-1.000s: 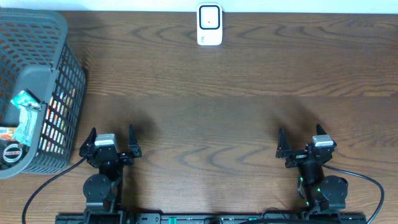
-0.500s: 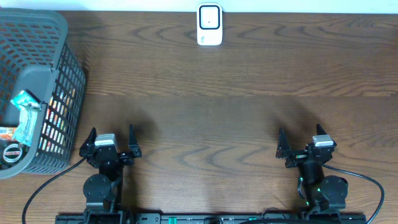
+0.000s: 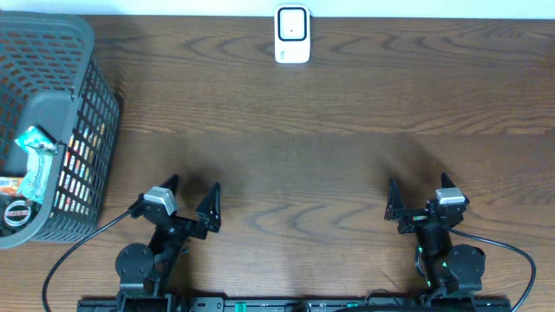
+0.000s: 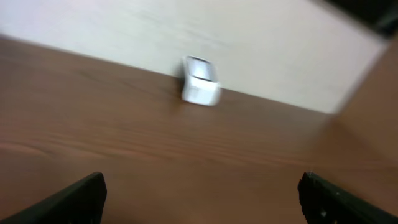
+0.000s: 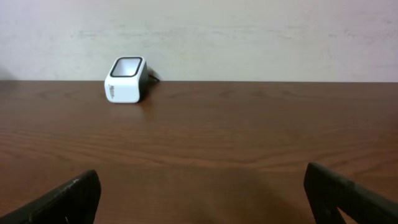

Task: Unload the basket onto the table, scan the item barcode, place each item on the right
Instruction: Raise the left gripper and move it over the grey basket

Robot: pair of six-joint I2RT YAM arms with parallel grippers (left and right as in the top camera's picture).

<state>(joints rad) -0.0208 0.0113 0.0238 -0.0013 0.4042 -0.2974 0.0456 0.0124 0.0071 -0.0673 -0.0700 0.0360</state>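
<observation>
The white barcode scanner stands at the table's far edge, centre; it also shows as the scanner in the blurred left wrist view and the scanner in the right wrist view. Items lie in the grey basket at the left: a teal and silver packet and a round dark tin. My left gripper stands open near the front edge, turned to the right, with nothing between its fingers. My right gripper is open and empty at the front right, facing the far edge.
Brown wooden table with a pale wall behind the scanner. The basket fills the left edge, just left of my left arm. Cables run from both grippers back to the front edge.
My left gripper has swung to the right, still open. The right arm, the scanner and the basket have not moved.
</observation>
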